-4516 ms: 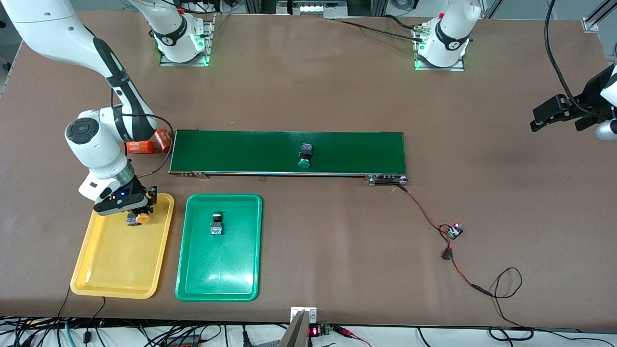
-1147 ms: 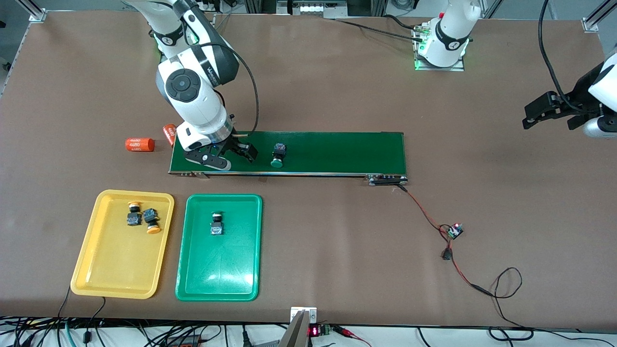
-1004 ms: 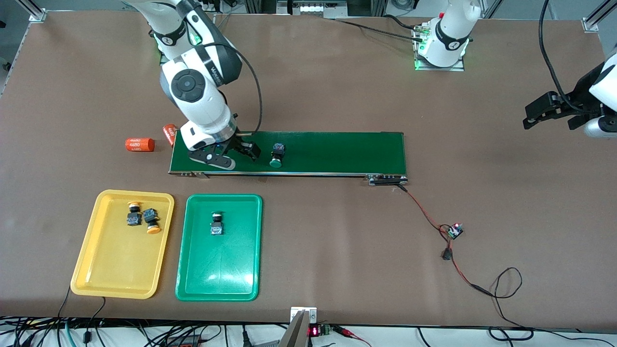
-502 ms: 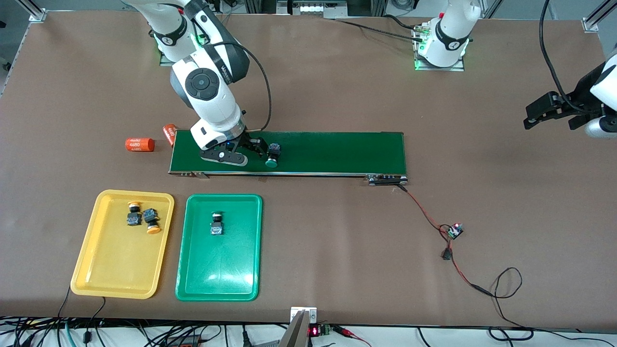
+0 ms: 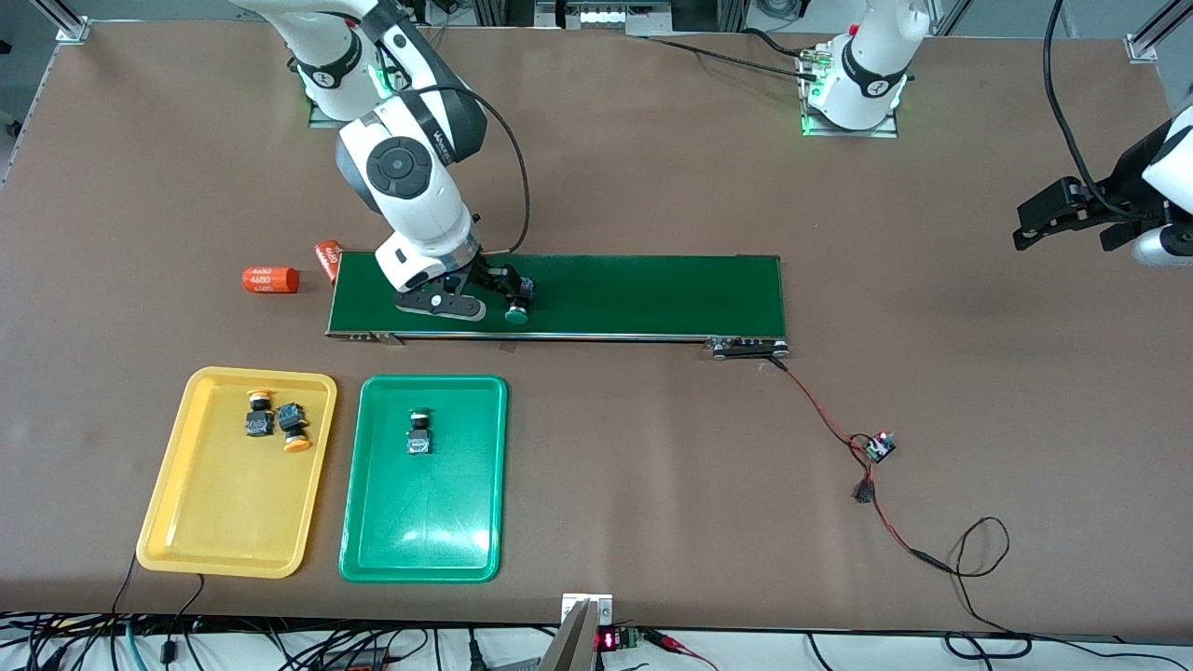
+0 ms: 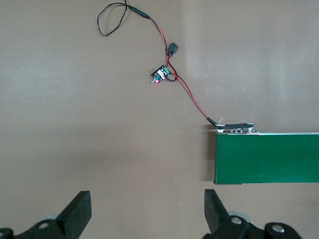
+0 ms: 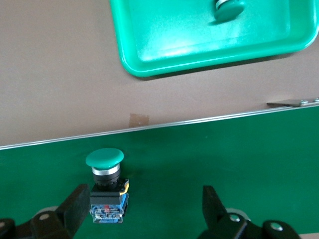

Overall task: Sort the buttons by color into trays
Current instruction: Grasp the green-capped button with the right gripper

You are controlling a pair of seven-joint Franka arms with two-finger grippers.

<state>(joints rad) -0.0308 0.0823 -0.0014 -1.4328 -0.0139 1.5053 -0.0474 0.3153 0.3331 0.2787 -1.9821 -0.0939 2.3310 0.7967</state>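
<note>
We see the yellow tray [image 5: 235, 522] at the right arm's end of the worktop [image 5: 615, 168], holding two yellow-capped buttons: one [image 5: 258, 414] lies with its cap toward 12 o'clock in the front view, the other [image 5: 293, 428] just beside it with its cap toward about 5 o'clock. Beside it, the green tray [image 5: 424, 540] holds a green button [image 5: 419, 433] lying lengthwise, its cap toward 12 o'clock.

Farther from the front camera than the trays, the dark-green belt [image 5: 652, 294] carries the last green button [image 5: 516, 304] [image 7: 106, 185]. Its long axis runs across the belt, the green cap pointing toward 6 o'clock in the front view, toward the trays, and the blocky body toward 12. We see the right gripper [image 5: 485, 294] [image 7: 144, 211] low over the belt with its jaws spread wide and nothing grasped; in the right wrist view the button sits between the fingers, close against one finger [image 7: 75, 206] and clear of the other.

Half a second earlier this gripper stood a little short of the button; it has since slid along the belt to straddle it, and the button itself has drifted slightly toward the right arm's end. The trays' contents are unchanged.

The left gripper [image 5: 1072, 216] [image 6: 147, 211] waits over bare worktop at the left arm's end, released and holding nothing.
</note>
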